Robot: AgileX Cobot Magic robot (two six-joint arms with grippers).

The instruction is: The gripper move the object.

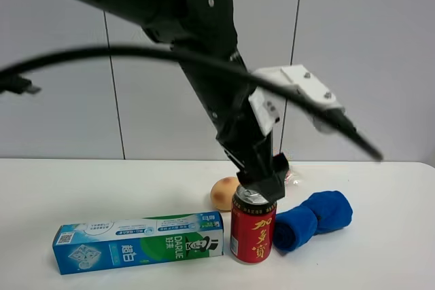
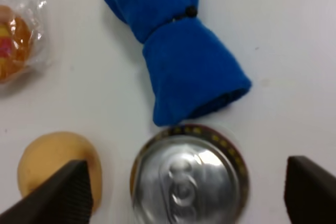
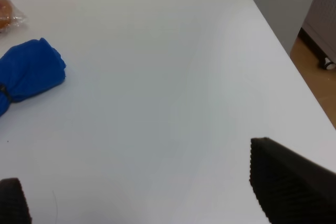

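Note:
The red can (image 1: 252,234) with yellow characters and a silver top stands upright on the white table (image 1: 380,249). My left gripper (image 1: 259,188) hangs right above the can's top on the thick black arm. In the left wrist view the can's silver top (image 2: 189,179) lies between the two black fingers (image 2: 65,192), which stand wide apart on either side without touching it. My left gripper (image 2: 186,191) is open. My right gripper (image 3: 152,198) is open and empty over bare table, far from the can.
A tan bun (image 1: 224,193) sits just behind-left of the can. A rolled blue cloth (image 1: 313,219) lies close to its right. A green and blue toothpaste box (image 1: 138,243) lies to its left. A wrapped snack (image 2: 13,40) lies farther back. The table's right edge (image 3: 283,51) shows.

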